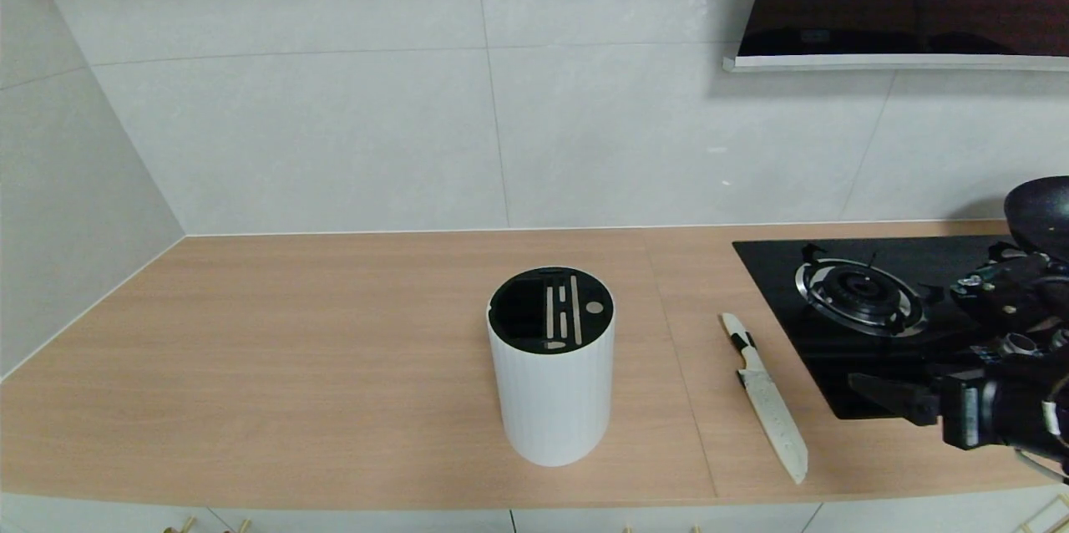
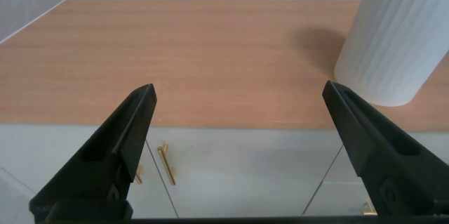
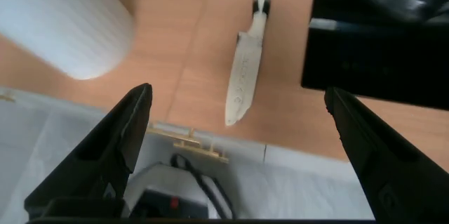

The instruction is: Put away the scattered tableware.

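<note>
Knife [image 1: 764, 395] lies flat on tabletop [image 1: 334, 349] at 3 o'clock of white holder [image 1: 551, 374], handle [image 1: 735, 331] toward 12, tip toward 6. Probably light, stiff, low-lying, blade slick; take it by the handle. Right end effector [image 3: 237, 94] and left end effector [image 2: 238, 89] both spread wide, empty.

Wood-grain desk [image 1: 292, 366] against a tiled wall, carrying a knife block and a loose knife.

A white ribbed knife block [image 1: 551, 383] stands upright near the middle of the desk, its black slotted top facing up. To its right, past a seam in the desk, a kitchen knife [image 1: 764, 395] lies flat, with its pale handle toward the wall and its blade tip near the front edge. Just beside the knife, a black glass gas hob [image 1: 768, 261] is set into the desk's right end.
</note>
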`<state>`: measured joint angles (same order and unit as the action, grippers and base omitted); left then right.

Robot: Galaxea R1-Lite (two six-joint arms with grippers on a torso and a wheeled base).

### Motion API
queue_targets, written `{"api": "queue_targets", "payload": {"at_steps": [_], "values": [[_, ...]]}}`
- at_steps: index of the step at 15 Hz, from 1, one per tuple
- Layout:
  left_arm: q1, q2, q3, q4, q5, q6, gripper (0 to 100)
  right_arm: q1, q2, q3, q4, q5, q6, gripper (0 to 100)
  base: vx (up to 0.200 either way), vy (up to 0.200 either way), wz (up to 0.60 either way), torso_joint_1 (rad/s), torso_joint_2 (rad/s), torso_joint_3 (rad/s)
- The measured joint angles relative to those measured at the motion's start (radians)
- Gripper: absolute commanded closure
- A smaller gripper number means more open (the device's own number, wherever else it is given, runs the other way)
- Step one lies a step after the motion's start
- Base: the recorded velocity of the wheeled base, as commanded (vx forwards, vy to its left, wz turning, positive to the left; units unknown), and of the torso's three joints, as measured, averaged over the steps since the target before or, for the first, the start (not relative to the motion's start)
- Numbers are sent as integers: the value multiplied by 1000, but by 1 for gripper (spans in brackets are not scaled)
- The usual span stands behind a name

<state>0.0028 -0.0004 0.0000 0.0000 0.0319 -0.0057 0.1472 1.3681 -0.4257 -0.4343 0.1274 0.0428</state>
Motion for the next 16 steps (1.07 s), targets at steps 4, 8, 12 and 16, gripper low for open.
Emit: {"api": "queue_targets", "payload": {"at_steps": [4,8,12,16], "values": [[0,0,0,0,0,0,0,66,273,-98,-113,-65,-17,0,0,0,0,0,0,0],[0,0,0,0,0,0,0,90,470,-161,-223,-120,-31,0,0,0,0,0,0,0],[0,0,0,0,0,0,0,100,655,-189,-385,-141,-31,0,0,0,0,0,0,0],[0,0,0,0,0,0,0,106,793,-231,-472,-144,-28,0,0,0,0,0,0,0]]}}
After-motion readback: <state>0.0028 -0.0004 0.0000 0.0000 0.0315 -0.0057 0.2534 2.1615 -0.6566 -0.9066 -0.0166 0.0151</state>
